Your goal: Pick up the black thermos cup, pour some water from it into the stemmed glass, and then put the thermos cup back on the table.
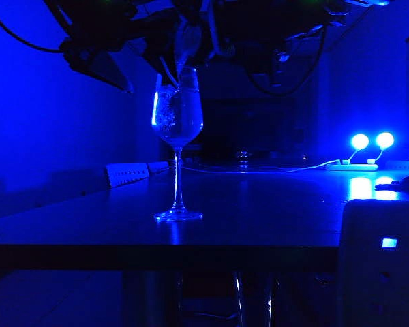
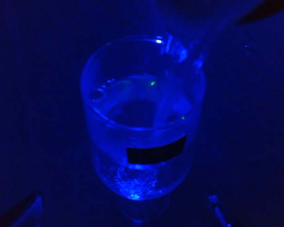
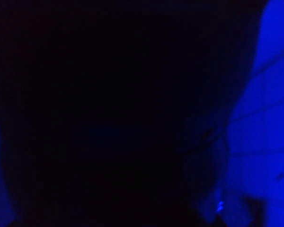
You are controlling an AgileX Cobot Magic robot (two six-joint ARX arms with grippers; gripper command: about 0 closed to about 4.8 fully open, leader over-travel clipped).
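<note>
We pour now: the stemmed glass (image 1: 178, 129) stands on the table (image 1: 259, 211), a thin stream entering. Our right gripper holds the black thermos cup (image 3: 109, 118) above; we tilt slowly. The left gripper (image 2: 125, 208) waits spread wide beside the glass.

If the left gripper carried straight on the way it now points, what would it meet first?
Probably the stemmed glass: it stands between the open fingertips of the left gripper, directly ahead, though depth is unclear.
</note>
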